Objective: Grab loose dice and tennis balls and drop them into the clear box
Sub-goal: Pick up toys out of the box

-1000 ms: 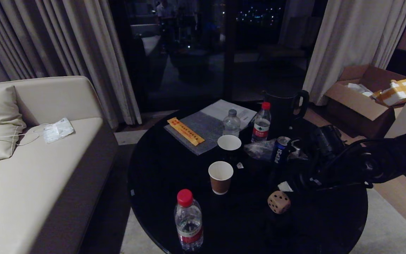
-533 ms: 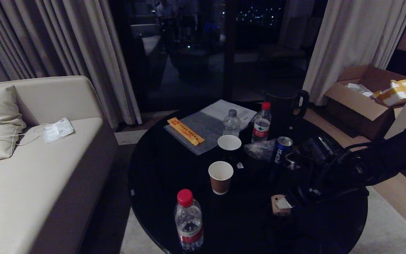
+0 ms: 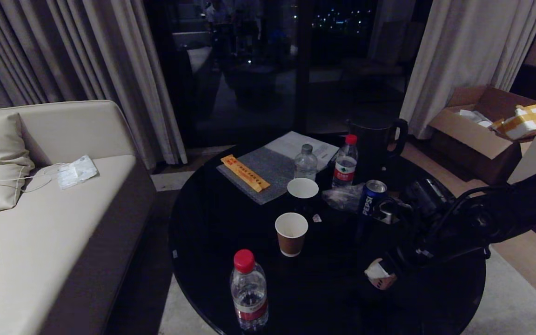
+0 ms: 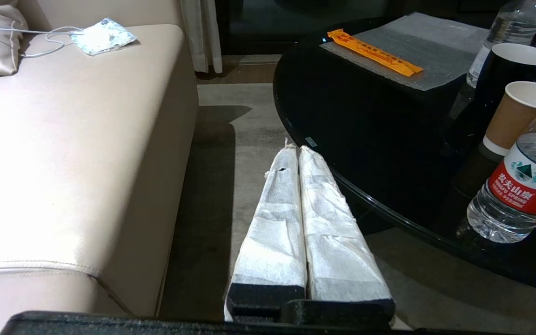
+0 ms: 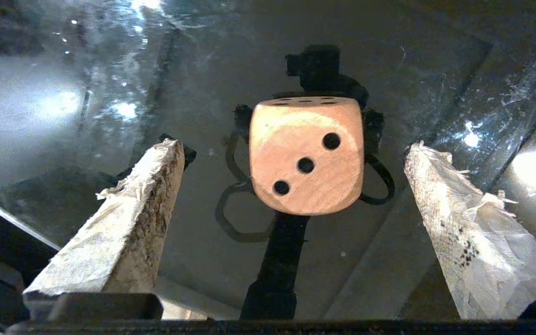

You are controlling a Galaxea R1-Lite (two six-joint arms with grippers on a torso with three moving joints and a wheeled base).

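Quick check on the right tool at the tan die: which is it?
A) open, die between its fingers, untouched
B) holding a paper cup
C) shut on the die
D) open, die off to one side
A: in the right wrist view the tan die sits on the table between the right tool fingers, with gaps on both sides.

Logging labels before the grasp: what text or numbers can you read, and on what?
"PEPSI": blue can.
"农夫山泉", "NONGFU SPRING": near bottle label.
Three pips: tan die, facing the right wrist camera.
Orange packet print: too small.
Far bottle label: unreadable.
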